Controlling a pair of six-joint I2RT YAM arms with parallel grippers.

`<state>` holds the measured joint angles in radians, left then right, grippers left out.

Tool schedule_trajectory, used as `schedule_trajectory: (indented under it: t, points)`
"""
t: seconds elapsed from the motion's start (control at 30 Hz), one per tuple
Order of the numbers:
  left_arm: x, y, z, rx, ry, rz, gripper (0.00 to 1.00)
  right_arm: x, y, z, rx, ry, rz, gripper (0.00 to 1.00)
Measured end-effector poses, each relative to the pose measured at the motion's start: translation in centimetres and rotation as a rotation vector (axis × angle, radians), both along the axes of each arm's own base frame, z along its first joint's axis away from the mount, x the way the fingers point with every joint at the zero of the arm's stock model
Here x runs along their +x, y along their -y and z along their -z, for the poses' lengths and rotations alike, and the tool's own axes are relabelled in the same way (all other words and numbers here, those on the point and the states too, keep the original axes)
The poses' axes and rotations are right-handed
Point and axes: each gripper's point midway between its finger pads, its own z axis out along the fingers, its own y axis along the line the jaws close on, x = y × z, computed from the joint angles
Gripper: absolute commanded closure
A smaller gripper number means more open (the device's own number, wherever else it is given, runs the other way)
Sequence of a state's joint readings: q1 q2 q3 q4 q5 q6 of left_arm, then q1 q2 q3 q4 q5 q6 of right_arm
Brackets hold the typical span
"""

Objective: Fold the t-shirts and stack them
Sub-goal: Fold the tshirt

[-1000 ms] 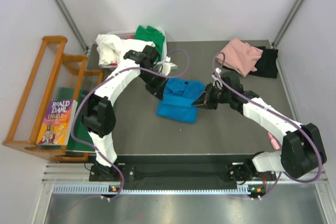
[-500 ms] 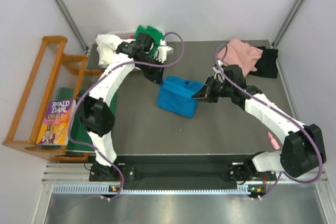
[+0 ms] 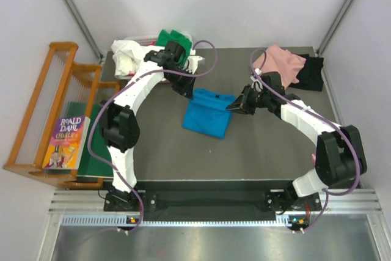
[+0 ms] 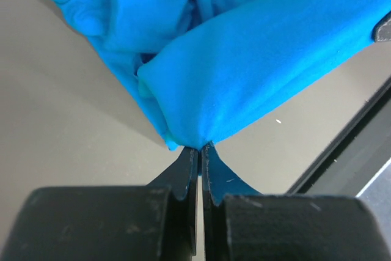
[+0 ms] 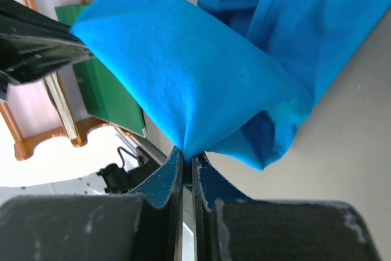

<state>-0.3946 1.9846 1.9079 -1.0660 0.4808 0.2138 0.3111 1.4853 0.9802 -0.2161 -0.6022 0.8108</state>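
Observation:
A bright blue t-shirt [image 3: 208,114] hangs stretched between both grippers over the middle of the dark table [image 3: 165,157]. My left gripper [image 3: 192,92] is shut on its far left corner, the cloth pinched at the fingertips [image 4: 199,148]. My right gripper [image 3: 232,107] is shut on its right corner, with the same pinch in the right wrist view [image 5: 188,157]. The shirt's lower part [image 4: 116,10] sags in folds toward the table. A pink t-shirt [image 3: 280,65] and a black one [image 3: 311,71] lie at the far right corner. White [image 3: 125,56] and green [image 3: 174,38] t-shirts are piled far left.
A wooden rack [image 3: 49,108] stands left of the table, holding a Roald Dahl book [image 3: 66,142] and a flat dark green board [image 3: 91,151]. The arms' base rail [image 3: 208,200] runs along the near edge. Grey walls close in behind and at both sides.
Both grippers have moved toward the far side, stretching the blue t-shirt's top edge. The crumpled shirt now hangs as a flatter sheet.

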Motion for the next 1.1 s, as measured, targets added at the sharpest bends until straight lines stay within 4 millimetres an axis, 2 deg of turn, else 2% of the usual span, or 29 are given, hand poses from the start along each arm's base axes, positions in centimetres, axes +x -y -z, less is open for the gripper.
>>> schedule_trajectory:
  t: [0.17, 0.3, 0.47, 0.67, 0.77, 0.8, 0.83, 0.87, 0.93, 1.0, 1.03, 1.07, 1.1]
  points:
    - [1.5, 0.1, 2.4, 0.018, -0.024, -0.011, 1.0, 2.1, -0.1, 1.8, 0.006, -0.028, 0.007, 1.0]
    - [3.4, 0.3, 4.4, 0.029, -0.038, -0.023, 1.0, 3.3, -0.1, 3.8, 0.01, -0.059, 0.01, 1.0]
    - [5.8, 0.7, 6.0, 0.027, -0.03, -0.035, 1.0, 4.8, 0.3, 5.6, 0.029, -0.095, 0.029, 1.0]
    - [9.4, 1.5, 7.0, 0.004, 0.009, -0.052, 1.0, 7.6, 1.0, 6.0, 0.073, -0.084, 0.055, 1.0]
    - [10.2, 1.6, 7.8, -0.006, 0.005, -0.068, 0.53, 9.1, 1.3, 5.9, 0.102, -0.073, 0.06, 1.0]
    - [10.4, 1.5, 8.1, -0.005, 0.001, -0.073, 0.15, 9.6, 1.4, 6.0, 0.11, -0.07, 0.061, 1.0]
    - [10.6, 1.5, 8.5, -0.002, 0.0, -0.078, 0.01, 10.0, 1.5, 6.2, 0.119, -0.073, 0.063, 1.0]
    - [10.7, 1.3, 8.9, 0.002, -0.004, -0.084, 0.01, 10.3, 1.6, 6.5, 0.126, -0.078, 0.063, 0.98]
    - [10.0, 2.0, 8.4, -0.019, -0.021, -0.07, 0.01, 11.0, 1.8, 7.2, 0.142, -0.094, 0.063, 0.96]
    - [10.2, 2.3, 8.4, -0.016, -0.008, -0.066, 0.01, 11.6, 1.9, 8.0, 0.149, -0.113, 0.061, 0.83]
    - [10.1, 2.3, 8.5, -0.014, -0.005, -0.065, 0.01, 11.9, 1.9, 8.4, 0.15, -0.119, 0.061, 0.71]
    - [10.1, 2.2, 8.4, -0.014, 0.0, -0.064, 0.01, 12.0, 1.9, 8.7, 0.151, -0.126, 0.059, 0.48]
    - [9.9, 2.1, 8.4, -0.012, -0.001, -0.065, 0.01, 12.1, 1.9, 8.8, 0.152, -0.132, 0.057, 0.37]
